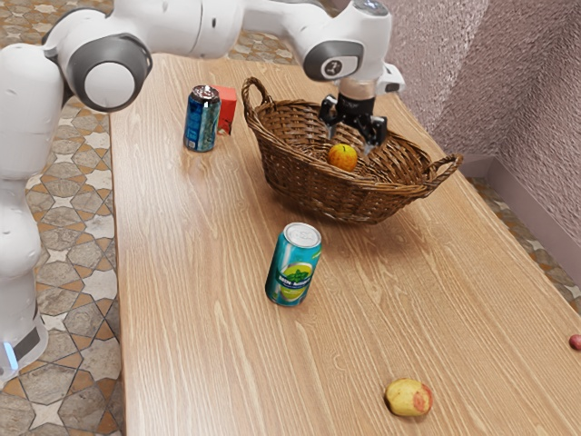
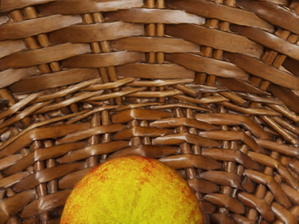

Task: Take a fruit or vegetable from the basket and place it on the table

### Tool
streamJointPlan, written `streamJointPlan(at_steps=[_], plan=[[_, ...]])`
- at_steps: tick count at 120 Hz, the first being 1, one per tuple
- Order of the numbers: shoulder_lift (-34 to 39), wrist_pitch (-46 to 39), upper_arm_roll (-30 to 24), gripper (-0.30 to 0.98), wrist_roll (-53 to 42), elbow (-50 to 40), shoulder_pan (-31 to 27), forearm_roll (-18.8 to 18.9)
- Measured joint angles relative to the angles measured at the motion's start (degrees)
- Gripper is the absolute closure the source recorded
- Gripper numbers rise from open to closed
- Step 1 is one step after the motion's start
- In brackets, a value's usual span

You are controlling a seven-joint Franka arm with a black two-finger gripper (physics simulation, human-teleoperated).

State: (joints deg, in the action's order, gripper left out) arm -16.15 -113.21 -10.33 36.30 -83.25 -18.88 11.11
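Note:
My gripper (image 1: 350,142) is over the wicker basket (image 1: 318,179) with its two fingers spread wide apart, open. A yellow-orange fruit (image 1: 342,158) lies inside the basket, just below the fingertips, and nothing is held. In the wrist view the same fruit (image 2: 133,193), yellow with reddish patches, is large at the lower edge, against the woven basket wall (image 2: 154,44).
A green-blue can (image 1: 293,265) stands in front of the basket. A dark blue can (image 1: 201,120) and a red box (image 1: 227,108) are beside its left handle. A yellow-red fruit (image 1: 408,398) and a small red thing (image 1: 576,342) lie on the wooden table (image 1: 209,354).

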Motion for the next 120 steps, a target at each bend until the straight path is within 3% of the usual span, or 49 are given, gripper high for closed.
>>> streamJointPlan(at_steps=[56, 120], plan=[[0.0, -0.5, 3.5, 0.0, 1.9, -0.7, 0.0, -11.5], [-2.6, -0.8, 3.8, 0.0, 4.6, -0.9, -0.9, -12.5]])
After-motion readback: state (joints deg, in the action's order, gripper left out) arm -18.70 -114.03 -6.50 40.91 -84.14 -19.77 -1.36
